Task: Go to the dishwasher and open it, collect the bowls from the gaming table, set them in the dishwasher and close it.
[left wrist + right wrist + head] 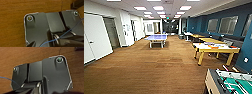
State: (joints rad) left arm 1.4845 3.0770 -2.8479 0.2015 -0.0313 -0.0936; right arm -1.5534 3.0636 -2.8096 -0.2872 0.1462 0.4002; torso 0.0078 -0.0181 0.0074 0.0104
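Gaming table (229, 82) at lower right; no readable writing; hands' state unclear.

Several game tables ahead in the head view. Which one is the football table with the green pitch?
The gaming table at the picture's lower right corner, nearest the robot: green field crossed by rods. The blue table stands far down the room; the yellow-legged table lies between.

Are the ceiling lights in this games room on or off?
On. The rectangular ceiling light panels glow bright white in rows down the room, and the brown carpet floor is evenly lit.
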